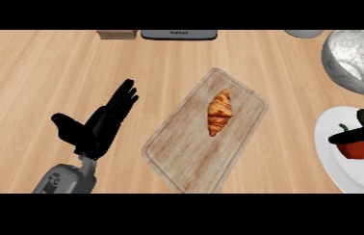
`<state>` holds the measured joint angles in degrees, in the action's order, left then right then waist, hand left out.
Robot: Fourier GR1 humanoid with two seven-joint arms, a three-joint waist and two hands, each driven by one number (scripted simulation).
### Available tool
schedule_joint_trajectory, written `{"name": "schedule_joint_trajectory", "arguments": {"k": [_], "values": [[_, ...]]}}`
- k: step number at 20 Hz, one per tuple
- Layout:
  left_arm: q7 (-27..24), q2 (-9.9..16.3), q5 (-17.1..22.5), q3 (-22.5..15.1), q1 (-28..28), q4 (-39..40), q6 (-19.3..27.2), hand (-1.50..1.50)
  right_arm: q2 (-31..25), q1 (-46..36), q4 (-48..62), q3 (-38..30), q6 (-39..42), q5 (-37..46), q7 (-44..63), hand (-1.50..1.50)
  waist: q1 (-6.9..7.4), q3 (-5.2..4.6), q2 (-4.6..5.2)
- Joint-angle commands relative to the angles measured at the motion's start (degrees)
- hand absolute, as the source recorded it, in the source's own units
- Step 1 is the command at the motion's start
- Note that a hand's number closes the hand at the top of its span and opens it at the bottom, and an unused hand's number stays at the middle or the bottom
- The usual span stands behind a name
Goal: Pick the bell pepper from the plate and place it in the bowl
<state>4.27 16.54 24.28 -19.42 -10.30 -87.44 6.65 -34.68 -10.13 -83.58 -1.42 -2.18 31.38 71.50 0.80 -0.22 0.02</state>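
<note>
bell pepper (351,149): red with a dark green stem, lower right of the frame, lying on the white plate (328,147) and cut off by the right edge; black fingers of the right hand (346,134) show across its top, one dark tip at the edge above it. too little of that hand is visible to tell whether the fingers are closed on the pepper or only near it.

further items, largest to smallest:

counter (64,70): light wood grain, fills the whole frame.

cutting board (192,162): pale wood, rounded corners, centre of the frame, set on a slant from upper right to lower left.

bowl (344,56): grey metal, upper right corner, partly out of frame, well above the plate and apart from it.

plate: white, round, right edge of the frame, only its left part in view.

left hand (96,125): black, on a grey forearm (65,178) rising from the lower left; fingers straight and together, pointing toward the upper right, thumb spread to the left; holds nothing, resting left of the board and clear of it.

croissant (219,112): golden brown, lying lengthwise on the upper half of the board.

dark grey flat object (178,34): top edge, centre, partly cut off.

small brown block (116,34): top edge, just left of the grey object.

pale grey rounded object (304,33): top edge, left of the bowl, mostly out of frame.
</note>
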Motion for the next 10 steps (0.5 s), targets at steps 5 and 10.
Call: {"name": "schedule_joint_trajectory", "arguments": {"k": [5,10], "values": [[-0.5,-0.1,-1.5,-0.3,3.6,-3.1,0.7,0.0,3.9,-2.3,3.2,-0.7,6.2,1.6,13.1,-1.5,-0.12,0.15,-0.18],[-3.1,-0.9,-1.8,0.5,3.4,0.8,-1.3,0.0,5.7,-6.7,6.5,-1.2,8.3,4.7,13.6,-1.5,-0.16,0.12,0.08]]}}
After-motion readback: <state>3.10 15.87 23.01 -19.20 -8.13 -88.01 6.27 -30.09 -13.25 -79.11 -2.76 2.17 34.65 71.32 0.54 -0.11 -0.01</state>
